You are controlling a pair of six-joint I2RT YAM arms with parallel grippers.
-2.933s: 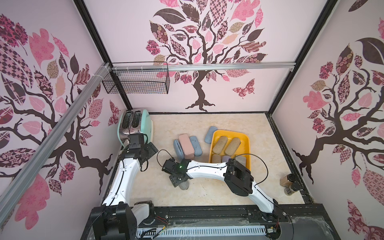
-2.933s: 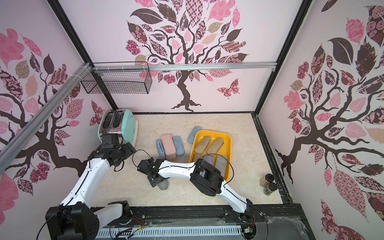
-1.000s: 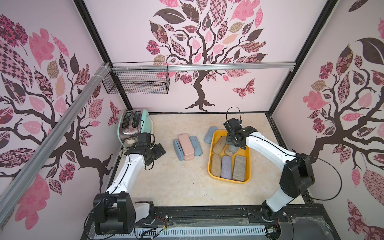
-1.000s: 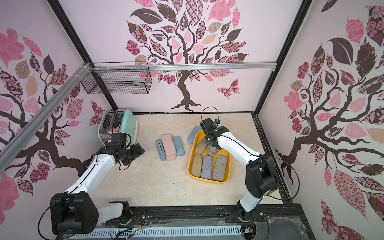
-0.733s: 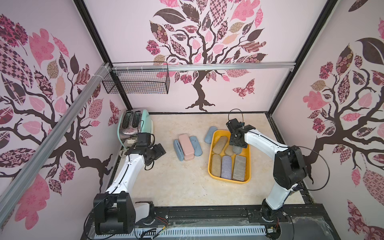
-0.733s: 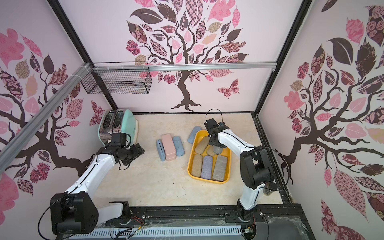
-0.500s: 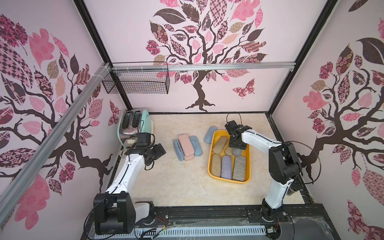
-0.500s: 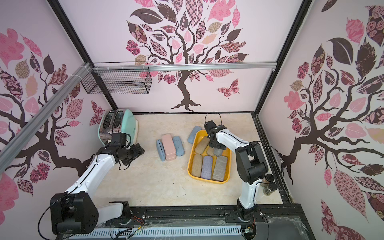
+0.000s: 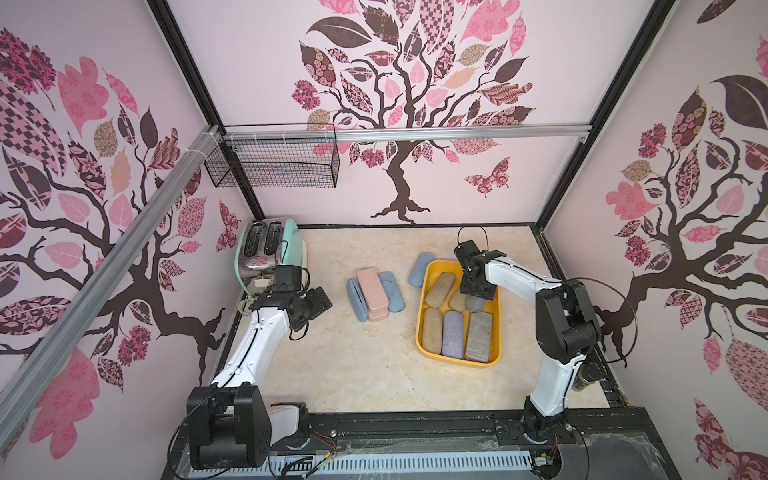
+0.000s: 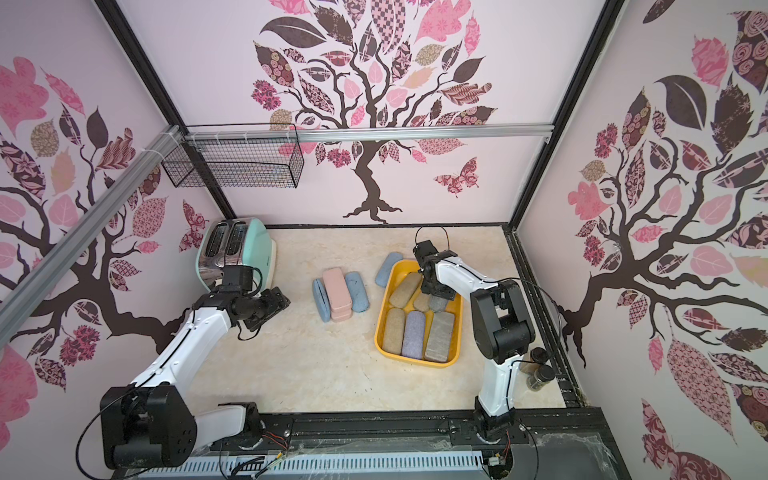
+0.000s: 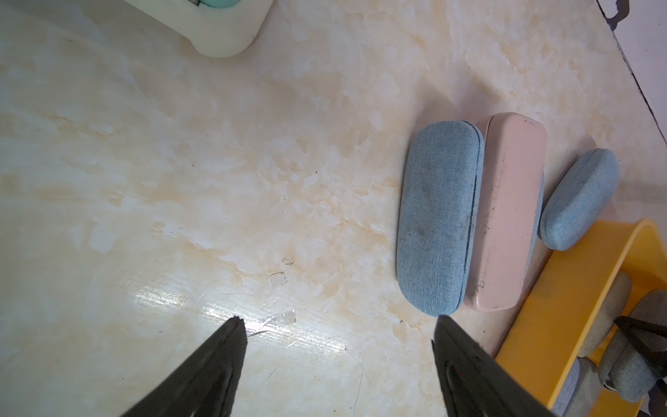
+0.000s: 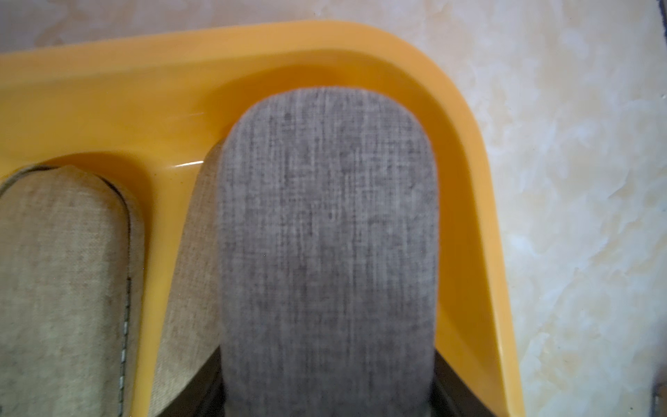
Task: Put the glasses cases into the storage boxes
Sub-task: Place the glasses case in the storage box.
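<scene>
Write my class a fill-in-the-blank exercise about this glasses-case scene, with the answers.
1. The glasses case in the right end effector is ___.
2. The left end effector is ___ and empty.
3. The case between two blue cases is ___.
4. The mint appliance is a ___.
Answers: grey, open, pink, toaster.

The tub sits right of centre on the table, three cases abreast in its near end, with more behind them. Other cases lie left of it; the toaster stands far left.
</scene>
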